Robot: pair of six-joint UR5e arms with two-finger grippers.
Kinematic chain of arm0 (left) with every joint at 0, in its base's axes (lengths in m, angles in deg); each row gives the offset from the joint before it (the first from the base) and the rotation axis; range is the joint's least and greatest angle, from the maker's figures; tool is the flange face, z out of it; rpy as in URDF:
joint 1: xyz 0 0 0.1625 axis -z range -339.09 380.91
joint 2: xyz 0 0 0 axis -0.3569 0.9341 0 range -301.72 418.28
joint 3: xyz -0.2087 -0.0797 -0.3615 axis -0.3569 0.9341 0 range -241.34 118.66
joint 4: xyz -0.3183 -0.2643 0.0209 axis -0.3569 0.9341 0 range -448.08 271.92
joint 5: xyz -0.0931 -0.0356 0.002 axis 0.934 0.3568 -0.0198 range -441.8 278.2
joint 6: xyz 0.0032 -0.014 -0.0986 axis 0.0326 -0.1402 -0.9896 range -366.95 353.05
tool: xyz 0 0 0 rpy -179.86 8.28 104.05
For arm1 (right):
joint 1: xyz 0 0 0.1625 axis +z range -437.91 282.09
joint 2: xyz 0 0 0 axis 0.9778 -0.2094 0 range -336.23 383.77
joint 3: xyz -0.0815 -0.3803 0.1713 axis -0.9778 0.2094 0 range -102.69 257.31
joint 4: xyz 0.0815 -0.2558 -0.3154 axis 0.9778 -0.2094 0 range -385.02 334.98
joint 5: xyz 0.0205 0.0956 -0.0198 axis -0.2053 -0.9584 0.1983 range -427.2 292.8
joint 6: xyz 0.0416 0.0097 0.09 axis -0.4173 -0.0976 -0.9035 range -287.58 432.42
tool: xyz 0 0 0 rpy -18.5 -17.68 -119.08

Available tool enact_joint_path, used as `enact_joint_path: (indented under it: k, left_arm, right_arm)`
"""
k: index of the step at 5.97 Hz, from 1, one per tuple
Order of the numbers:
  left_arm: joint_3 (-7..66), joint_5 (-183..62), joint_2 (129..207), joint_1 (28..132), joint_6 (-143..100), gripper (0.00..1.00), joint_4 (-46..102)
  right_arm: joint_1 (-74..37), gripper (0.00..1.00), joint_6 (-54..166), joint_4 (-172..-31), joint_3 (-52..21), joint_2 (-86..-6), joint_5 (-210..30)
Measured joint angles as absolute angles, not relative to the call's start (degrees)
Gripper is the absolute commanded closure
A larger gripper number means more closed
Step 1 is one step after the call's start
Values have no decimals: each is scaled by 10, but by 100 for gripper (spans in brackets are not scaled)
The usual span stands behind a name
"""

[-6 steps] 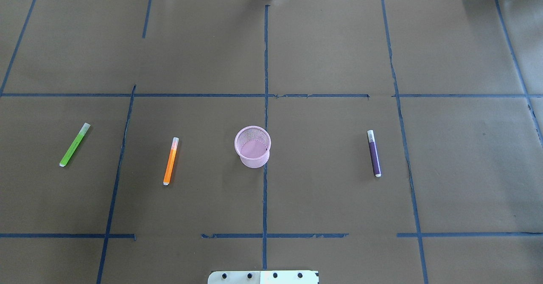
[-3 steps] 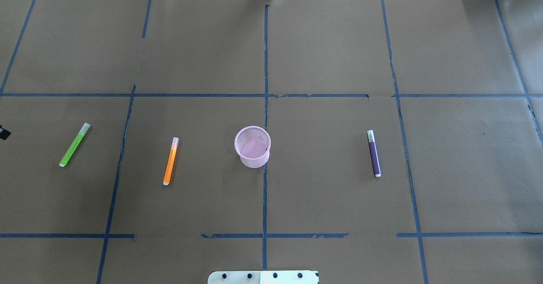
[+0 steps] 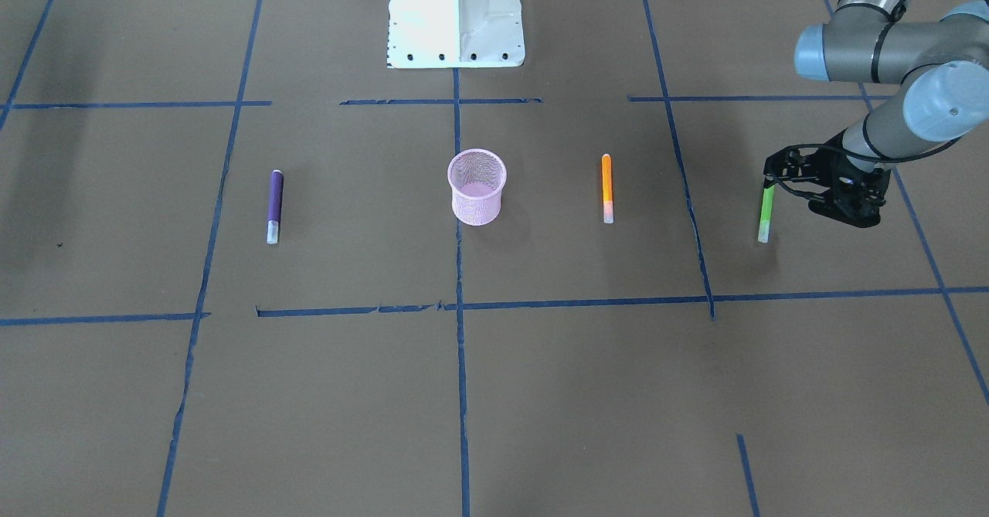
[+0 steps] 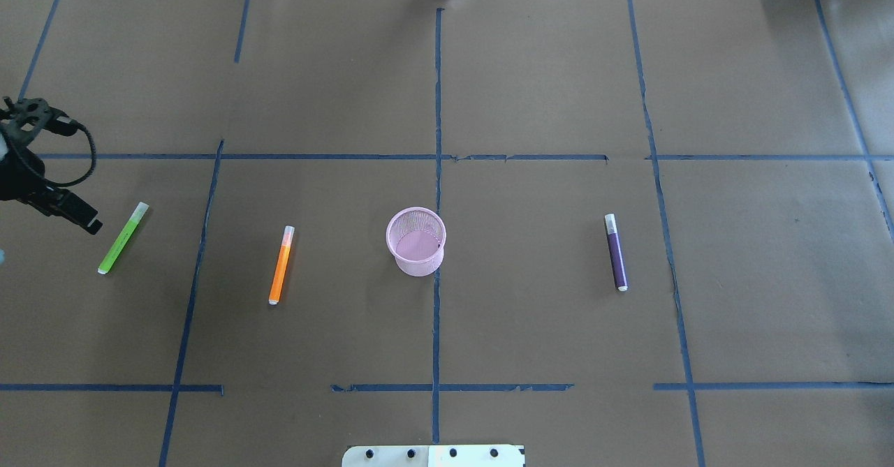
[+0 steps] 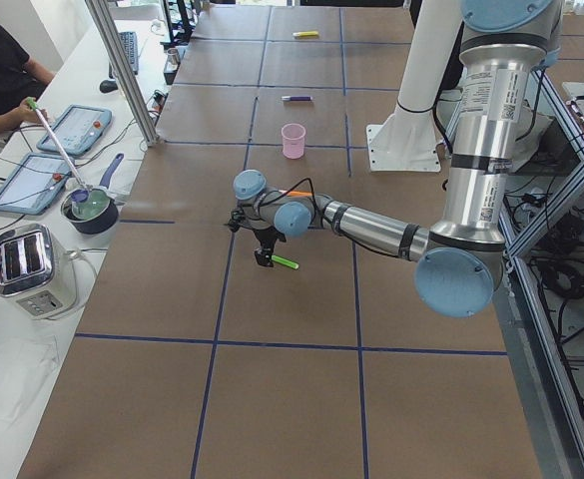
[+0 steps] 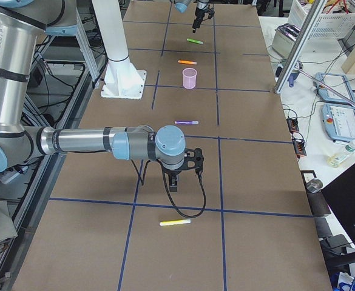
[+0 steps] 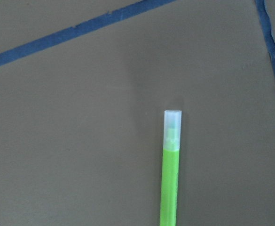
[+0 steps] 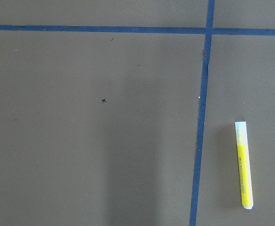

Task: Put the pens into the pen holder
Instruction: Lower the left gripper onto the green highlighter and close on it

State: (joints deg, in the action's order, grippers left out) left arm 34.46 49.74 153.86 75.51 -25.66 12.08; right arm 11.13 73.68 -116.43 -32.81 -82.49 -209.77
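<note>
Green pen (image 4: 123, 238) flat near left end effector (image 4: 78, 213) | its opening indiscernible | right end effector (image 6: 173, 182) likewise

Overhead: aimed forward and down from behind the robot, pen holder (image 4: 416, 241) near mid-frame on the worktop (image 4: 559, 90). Front-facing: aimed steeply down from the opposite side, same pen holder central, sides mirrored. End views: aimed along the worktop from opposite ends, farther back, pen holder small in both. Left wrist: very close above the green pen (image 7: 170, 188), to the robot's left of the pen holder; also in all four fixed views. Right wrist: close above a yellow pen (image 8: 243, 165), well to the robot's right of the pen holder; shared with the right-end view.
</note>
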Motion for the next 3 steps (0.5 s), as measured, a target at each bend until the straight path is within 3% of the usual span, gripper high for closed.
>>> enact_joint_path:
  k: [2, 3]
  left_arm:
    - [314, 491, 1561, 737, -258, 25, 122]
    - [296, 491, 1578, 732, -258, 46, 122]
  right_arm:
    - [111, 0, 738, -1164, -318, -825, -2098]
    - [111, 0, 739, -1164, -312, -825, -2098]
